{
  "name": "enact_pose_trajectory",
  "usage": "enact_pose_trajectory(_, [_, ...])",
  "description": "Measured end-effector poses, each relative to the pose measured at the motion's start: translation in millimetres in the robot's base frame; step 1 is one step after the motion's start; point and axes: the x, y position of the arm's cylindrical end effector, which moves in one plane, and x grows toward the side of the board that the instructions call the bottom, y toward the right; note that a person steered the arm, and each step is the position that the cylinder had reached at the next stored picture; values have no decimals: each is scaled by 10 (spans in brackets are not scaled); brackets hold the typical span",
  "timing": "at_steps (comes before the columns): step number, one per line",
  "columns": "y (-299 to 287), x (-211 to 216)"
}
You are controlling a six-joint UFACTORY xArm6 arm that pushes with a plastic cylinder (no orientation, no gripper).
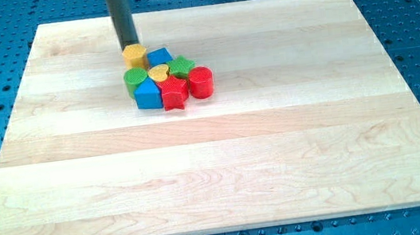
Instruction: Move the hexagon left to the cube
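Beside my tip (131,46), one yellow hexagon (135,56) among eight blocks.

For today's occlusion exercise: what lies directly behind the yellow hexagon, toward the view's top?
Only my tip stands there, at the yellow hexagon's top-left edge, then bare board. The rod hides a strip of board behind it.

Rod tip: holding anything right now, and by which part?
Nothing held; there are no jaws. My tip sits at the top edge of the yellow hexagon, seemingly touching it.
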Motion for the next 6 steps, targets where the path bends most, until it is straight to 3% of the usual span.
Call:
enact_pose_trajectory(2, [77, -5])
enact_pose_trajectory(4, [136, 442])
enact_pose_trajectory(6, [-69, 291])
